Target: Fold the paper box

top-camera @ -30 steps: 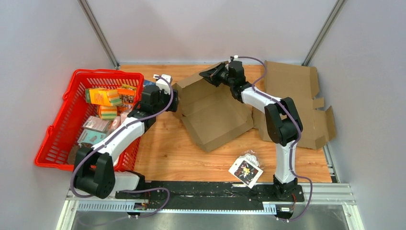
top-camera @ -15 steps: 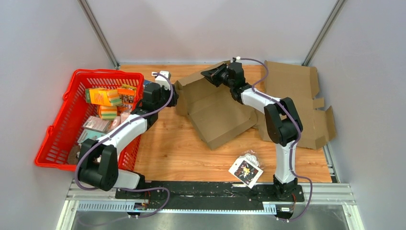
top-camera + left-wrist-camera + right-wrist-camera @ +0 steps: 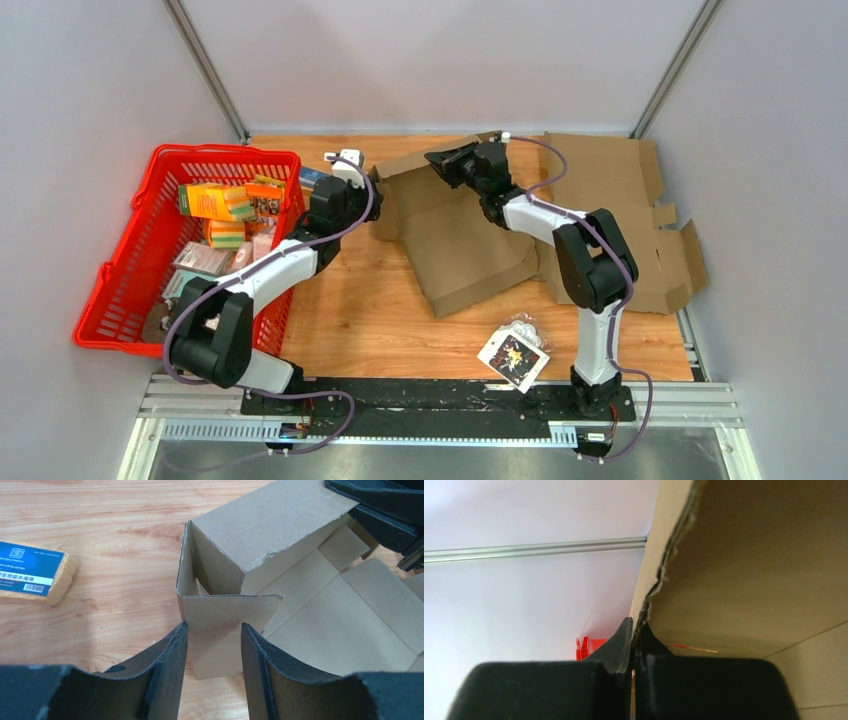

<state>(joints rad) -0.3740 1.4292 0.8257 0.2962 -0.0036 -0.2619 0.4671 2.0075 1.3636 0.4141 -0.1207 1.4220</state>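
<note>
Open lane: bare table (image 3: 350, 320) btwn red basket (image 3: 225, 152) on L and paper box (image 3: 470, 255) at centre, running to near edge. L gripper (image 3: 212, 630), jaws apart, sits at box's corner flap, tight there. Blue sponge (image 3: 30, 575) lies on wood just L of that corner. R gripper (image 3: 634, 625) pinches box's raised far wall, blocking far side. Flat cardboard sheet (image 3: 610, 180) covers far R; printed packet (image 3: 513, 355) at near edge, R of centre.
</note>
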